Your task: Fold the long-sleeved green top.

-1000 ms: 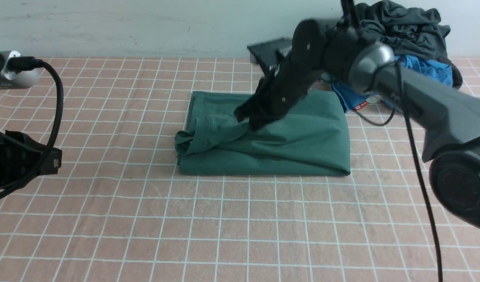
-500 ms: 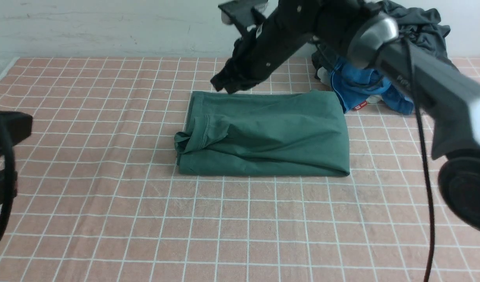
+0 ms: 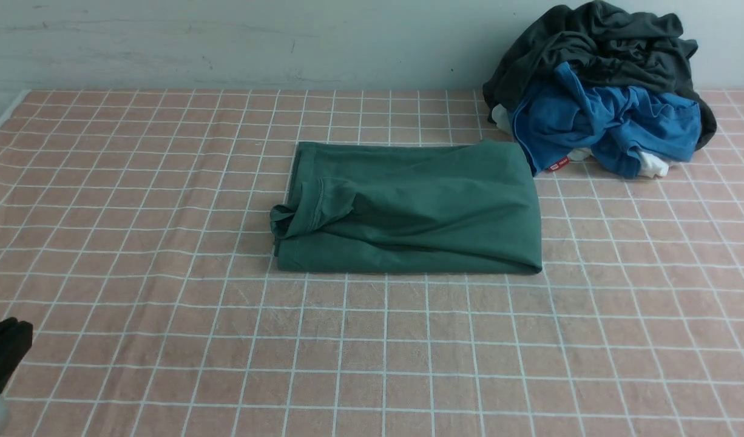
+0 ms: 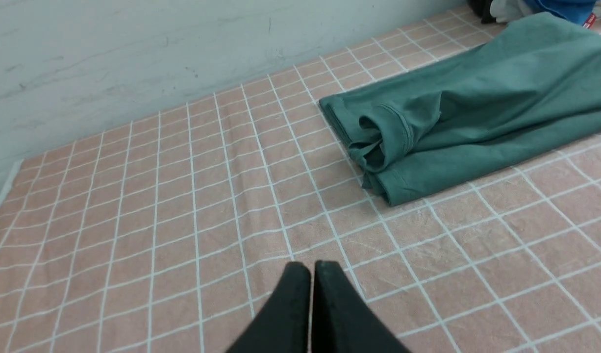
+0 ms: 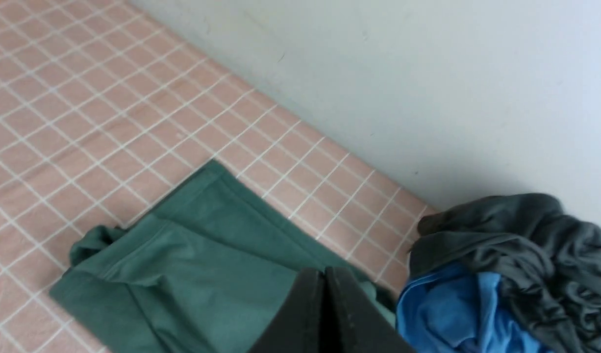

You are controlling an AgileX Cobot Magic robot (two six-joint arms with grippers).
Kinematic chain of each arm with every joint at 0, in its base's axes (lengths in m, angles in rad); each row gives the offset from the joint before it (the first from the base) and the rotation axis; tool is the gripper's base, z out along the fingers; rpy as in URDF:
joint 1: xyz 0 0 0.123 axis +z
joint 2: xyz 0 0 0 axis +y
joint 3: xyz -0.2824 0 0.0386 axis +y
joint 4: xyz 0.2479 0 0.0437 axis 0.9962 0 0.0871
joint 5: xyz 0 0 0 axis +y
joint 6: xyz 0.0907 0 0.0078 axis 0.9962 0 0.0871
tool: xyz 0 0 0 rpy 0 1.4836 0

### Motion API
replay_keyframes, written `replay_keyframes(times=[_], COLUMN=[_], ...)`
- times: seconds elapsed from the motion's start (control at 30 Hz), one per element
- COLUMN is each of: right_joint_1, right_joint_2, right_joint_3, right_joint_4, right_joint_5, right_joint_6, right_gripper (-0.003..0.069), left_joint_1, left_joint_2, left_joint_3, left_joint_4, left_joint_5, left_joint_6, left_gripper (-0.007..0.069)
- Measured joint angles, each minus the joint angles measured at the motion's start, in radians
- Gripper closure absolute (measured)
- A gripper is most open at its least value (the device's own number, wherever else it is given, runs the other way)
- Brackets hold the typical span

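- At the lower left edge of the front view a dark piece of the left arm pokes into the frame, above the pink grid-patterned cloth that covers the table.
- The left gripper shows at the bottom centre of the left wrist view; its two black fingers are pressed together with nothing between them, and they hang over bare grid cloth, well apart from the garment.
- The green long-sleeved top lies in the middle of the front view, folded into a flat rectangle on the cloth.
- On the top's left end a sleeve cuff bunches up and sticks out slightly past the folded edge; the right end is a smooth rounded fold.
- The right gripper appears at the bottom centre of the right wrist view, fingers closed tight against each other and empty, raised high and well clear of the green top.
- In the upper right of the front view a heap of clothes sits against the pale wall: a dark grey garment on top, a blue garment beneath it, and bits of white fabric at the base.
- The blue garment's lower edge lies just beside the green top's far right corner.
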Motion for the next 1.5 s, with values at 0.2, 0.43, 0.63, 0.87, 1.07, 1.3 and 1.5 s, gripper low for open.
replay_keyframes(times=[0.2, 0.43, 0.63, 0.87, 1.07, 1.3, 1.5], right_joint_1=[-0.004, -0.004, -0.004, -0.004, -0.005, -0.151, -0.307], right_joint_2=[-0.355, -0.634, -0.702, -0.704, -0.726, -1.176, -1.43], right_joint_3=[0.553, 1.112, 1.42, 1.652, 1.739, 1.74, 1.74], right_joint_4=[-0.015, -0.015, -0.015, -0.015, 0.069, 0.106, 0.038], right_joint_5=[-0.446, -0.827, -1.092, -1.139, -1.061, -0.702, -0.525], right_joint_6=[0.043, 0.15, 0.173, 0.179, 0.179, 0.104, 0.109], right_gripper=[0.0673, 0.0673, 0.0673, 0.0673, 0.0673, 0.0673, 0.0673], left_joint_1=[0.0, 0.0, 0.0, 0.0, 0.0, 0.0, 0.0], left_joint_2=[-0.007, -0.007, -0.007, -0.007, -0.008, -0.009, -0.009], left_joint_3=[0.023, 0.023, 0.023, 0.023, 0.023, 0.024, 0.024], left_joint_4=[-0.005, -0.005, -0.005, -0.005, -0.006, -0.03, -0.032], left_joint_5=[0.013, 0.042, 0.055, 0.058, 0.058, 0.062, 0.062], left_joint_6=[0.004, 0.006, 0.006, 0.006, 0.006, 0.006, 0.006], left_gripper=[0.0627, 0.0627, 0.0627, 0.0627, 0.0627, 0.0627, 0.0627])
